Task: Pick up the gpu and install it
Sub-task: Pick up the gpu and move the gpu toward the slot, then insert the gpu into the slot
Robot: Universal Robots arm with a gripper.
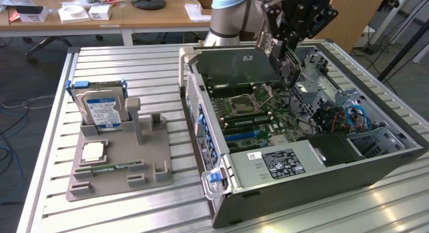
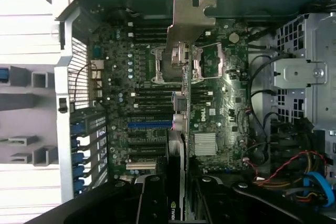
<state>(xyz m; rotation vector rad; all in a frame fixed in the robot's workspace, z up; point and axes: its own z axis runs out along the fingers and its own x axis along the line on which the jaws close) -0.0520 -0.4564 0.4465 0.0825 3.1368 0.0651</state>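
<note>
Holding: we have the gpu (image 1: 234, 67) clamped in the gripper (image 1: 287, 67), whose jaws are closed on the middle of the card.
Where the card is: in the air over the open computer case (image 1: 322, 193), above the motherboard (image 2: 136, 77), and tilted rather than level in the exterior view.
Bracket: the silvery metal bracket (image 2: 189, 22) sits at the far end of the card, toward the case wall in the wrist view.
Done: we judge the pick-up finished. The card is clear of the grey holder (image 1: 114, 162), which stands on the table (image 1: 134, 62) well apart from the case and carries the hard drive (image 1: 100, 110).
Left: the install itself. The card looks apart from the board and is not seated in any slot.
Slots: the long slots, among them the blue slot (image 2: 149, 124), lie bare just beside the card's edge.
Alignment: we cannot tell whether the card's lower edge lines up with a slot.
Progress: about midway, as we judge it, with the card carried to the case but not put in.
</note>
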